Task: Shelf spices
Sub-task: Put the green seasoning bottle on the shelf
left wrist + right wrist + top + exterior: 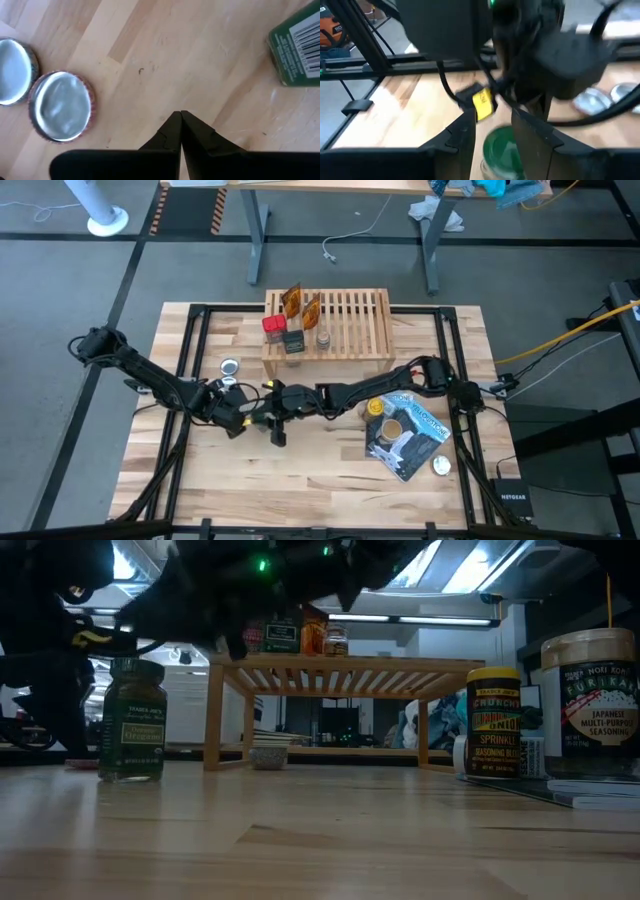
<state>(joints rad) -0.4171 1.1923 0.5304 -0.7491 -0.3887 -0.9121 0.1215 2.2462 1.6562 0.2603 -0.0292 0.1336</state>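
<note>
The green-capped glass spice jar with a dark green label [503, 150] stands on the table below the right gripper's [492, 127] parted fingers. The left gripper [180, 131] is shut, empty, just beside. Farther back, the slatted light-wood shelf [350, 320] already holds several spices.

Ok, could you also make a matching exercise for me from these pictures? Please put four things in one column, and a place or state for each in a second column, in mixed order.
Things:
1. green-capped jar
2. red-capped jar
3. silver discs
4. left end effector

Places or states:
A. shut, holding nothing
B. on top of the shelf
C. standing on the table below the fingers of the right end effector
D. lying flat on the table, side by side

Pairs: 1-C, 2-B, 3-D, 4-A
</note>
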